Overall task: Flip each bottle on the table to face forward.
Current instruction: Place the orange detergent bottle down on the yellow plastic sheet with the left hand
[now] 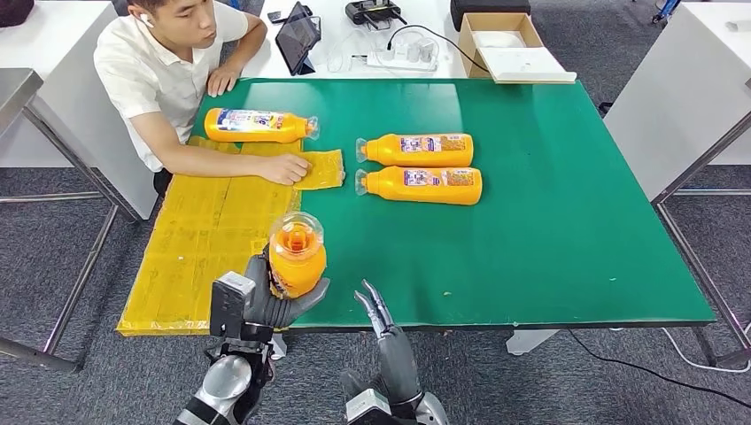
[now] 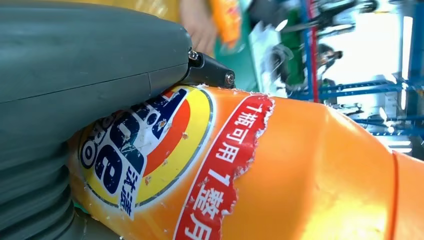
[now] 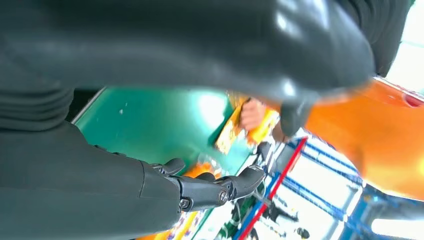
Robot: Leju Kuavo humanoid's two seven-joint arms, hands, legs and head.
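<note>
The green tabletop (image 1: 549, 221) carries the work area, with a yellow mat (image 1: 204, 239) along its left side. A person (image 1: 168, 62) sits at the far left corner, one hand resting on a small yellow sheet (image 1: 323, 168) at the mat's far end.

Three orange bottles lie on their sides. One bottle (image 1: 257, 125) is at the far end of the mat, cap pointing right. Two more (image 1: 416, 149) (image 1: 423, 185) lie side by side near the tabletop centre, caps pointing left.

The fourth bottle (image 1: 296, 252) is off the surface, gripped by the left hand (image 1: 266, 301) above the near edge where mat and tabletop meet, its clear cap pointing up. The left wrist view shows the fingers wrapped around the labelled body (image 2: 210, 170).

The right hand (image 1: 376, 312) hovers just beside the held bottle, fingers straight and apart, holding nothing.

Step in hand, by judgement: reorienting the lifted bottle. The next move calls for turning it label-forward and setting it down clear of the other bottles, with the right hand available for support.
</note>
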